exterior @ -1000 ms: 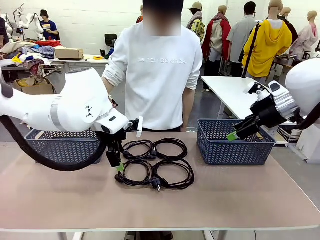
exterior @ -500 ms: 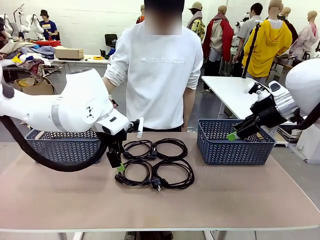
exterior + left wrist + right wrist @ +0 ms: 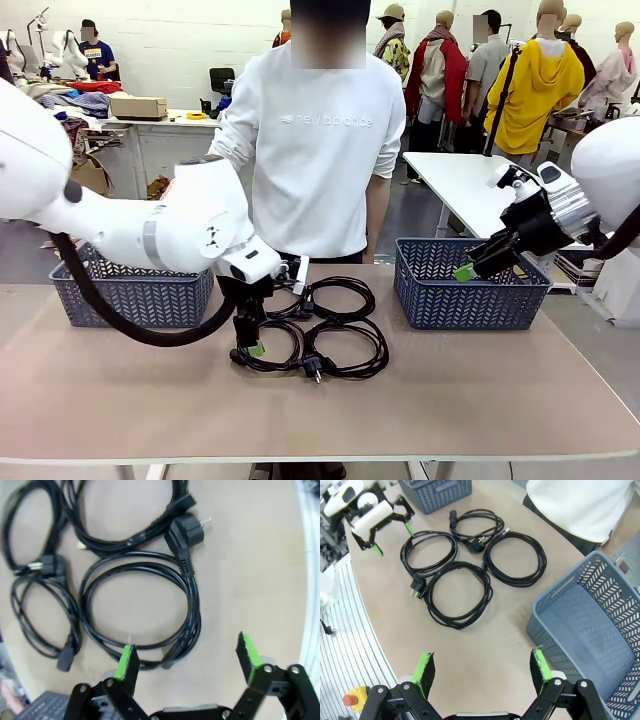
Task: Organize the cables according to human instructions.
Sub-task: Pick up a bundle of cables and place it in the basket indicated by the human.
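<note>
My left gripper points down with its jaws spread wide and nothing between them. In the left wrist view the two green pads stand either side of the near edge of one coiled cord, the coil on my left in the row closest to me; whether a pad touches it I cannot tell. That cord's round plug lies at the coil's far end, pins pointing away from the loop. The four cables lie flat on the table in a tight square of two rows, neighbouring loops touching or overlapping at their edges, none of them inside a basket. My right gripper hangs in the air over the near rim of the right basket, jaws equally wide and holding nothing, well apart from the cables. From its wrist I look down on all four coils and the open basket beside them. The left basket stands at the table's far left, partly behind my left arm, and a person in a white sweatshirt stands at the far edge just behind the cables.
</note>
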Robot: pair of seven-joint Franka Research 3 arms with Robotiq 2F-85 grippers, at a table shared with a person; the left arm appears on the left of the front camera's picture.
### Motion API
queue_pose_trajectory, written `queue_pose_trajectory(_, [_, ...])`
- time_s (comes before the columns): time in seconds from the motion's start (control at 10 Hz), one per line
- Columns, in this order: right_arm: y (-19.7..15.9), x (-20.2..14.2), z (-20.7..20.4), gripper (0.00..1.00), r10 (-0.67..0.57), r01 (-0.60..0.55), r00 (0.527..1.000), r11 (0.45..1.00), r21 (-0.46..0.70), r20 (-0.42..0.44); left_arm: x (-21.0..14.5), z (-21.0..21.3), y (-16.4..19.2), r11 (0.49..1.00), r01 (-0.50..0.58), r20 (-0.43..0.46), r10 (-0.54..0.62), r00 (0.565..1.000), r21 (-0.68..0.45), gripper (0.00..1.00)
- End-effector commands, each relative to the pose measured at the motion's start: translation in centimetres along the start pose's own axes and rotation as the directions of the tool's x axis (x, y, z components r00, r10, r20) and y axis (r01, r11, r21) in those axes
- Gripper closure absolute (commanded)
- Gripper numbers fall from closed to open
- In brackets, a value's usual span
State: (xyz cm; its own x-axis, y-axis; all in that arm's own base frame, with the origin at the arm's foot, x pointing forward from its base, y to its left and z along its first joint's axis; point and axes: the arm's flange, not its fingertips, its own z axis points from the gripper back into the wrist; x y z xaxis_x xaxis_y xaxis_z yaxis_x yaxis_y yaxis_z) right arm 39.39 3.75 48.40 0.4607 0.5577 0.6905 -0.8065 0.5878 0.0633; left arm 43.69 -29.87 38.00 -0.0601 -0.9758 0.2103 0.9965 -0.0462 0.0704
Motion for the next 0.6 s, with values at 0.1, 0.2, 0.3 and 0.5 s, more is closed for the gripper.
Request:
queue_pose_trajectory(0.1, [-0.4,0.1,-0.1,0.0,0.021,-0.021,1.0,1.0,0.013,0.024,1.7,-1.8,1.0,0.999,-0.016,-0.078,0.013,0.997,-0.038,0.0])
queue_pose_trajectory(0.2, [-0.4,0.1,-0.1,0.0,0.021,-0.021,1.0,1.0,0.013,0.024,2.0,-2.7,1.1,0.999,-0.027,-0.092,0.023,0.995,-0.041,0.0])
queue_pose_trajectory(0.3, [-0.4,0.1,-0.1,0.0,0.021,-0.021,1.0,1.0,0.013,0.024,2.2,-3.2,1.0,0.998,-0.03,-0.095,0.026,0.995,-0.048,0.0])
queue_pose_trajectory(0.5, [-0.4,0.1,-0.1,0.0,0.021,-0.021,1.0,1.0,0.013,0.024,2.1,-4.3,0.4,0.997,-0.035,-0.104,0.027,0.994,-0.07,0.0])
